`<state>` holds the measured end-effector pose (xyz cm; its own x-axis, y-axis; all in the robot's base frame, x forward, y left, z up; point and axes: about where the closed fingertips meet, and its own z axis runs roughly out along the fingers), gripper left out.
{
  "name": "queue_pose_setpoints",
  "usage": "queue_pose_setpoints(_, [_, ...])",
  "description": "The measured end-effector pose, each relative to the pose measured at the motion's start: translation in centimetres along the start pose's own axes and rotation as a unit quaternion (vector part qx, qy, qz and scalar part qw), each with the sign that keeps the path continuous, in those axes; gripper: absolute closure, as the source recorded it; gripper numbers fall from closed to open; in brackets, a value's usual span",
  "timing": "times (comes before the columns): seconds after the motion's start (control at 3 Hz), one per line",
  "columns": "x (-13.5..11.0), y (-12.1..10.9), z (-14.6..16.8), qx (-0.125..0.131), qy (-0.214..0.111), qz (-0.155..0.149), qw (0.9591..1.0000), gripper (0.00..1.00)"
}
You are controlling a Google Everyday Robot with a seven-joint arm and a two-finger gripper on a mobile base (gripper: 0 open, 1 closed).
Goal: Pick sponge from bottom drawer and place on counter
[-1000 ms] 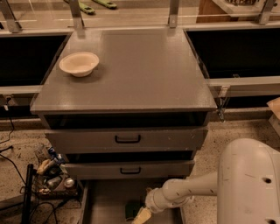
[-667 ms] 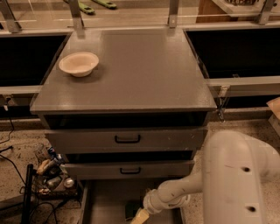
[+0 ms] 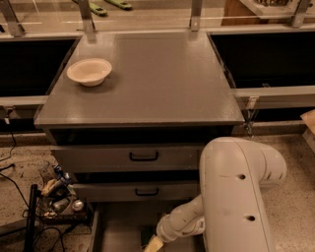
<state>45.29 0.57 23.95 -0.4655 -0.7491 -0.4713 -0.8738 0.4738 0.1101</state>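
**Low in the bottom drawer, at the sponge**

The sponge (image 3: 147, 231) lies on the flat grey floor of the bottom drawer (image 3: 118, 229), close to the lower edge of the view. Only a dark patch of it shows, so calling it the scouring face is my judgement. My gripper (image 3: 153, 244) sits right against it, down inside the drawer and partly cut off by that edge. Whether it has closed on the sponge I cannot tell.

The drawer stands pulled out, which I take to be so I can reach its floor from above. My arm (image 3: 236, 197) bends down from the right, and the wrist turns inward below the two upper drawers (image 3: 143, 156), both shut, with black handles. I judge this to be the approach to the grasp. The sponge is not yet raised, and any lift must come out forward of those drawer fronts before rising.

The tabletop (image 3: 157, 83) above is broad, matte grey and faintly speckled. A cream bowl (image 3: 89, 72) stands near its back left corner, well apart from the middle and right, where I would set the sponge. Metal rail posts (image 3: 196, 15) stand behind it, with dark recesses at either side. On the speckled beige floor (image 3: 19, 162) to the left lies a tangle of cables and small clutter (image 3: 59, 197).
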Motion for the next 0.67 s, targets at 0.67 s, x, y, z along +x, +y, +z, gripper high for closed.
queue_pose_setpoints(0.67, [1.4,-0.9,5.9,0.001,0.012,0.018,0.9998,0.0])
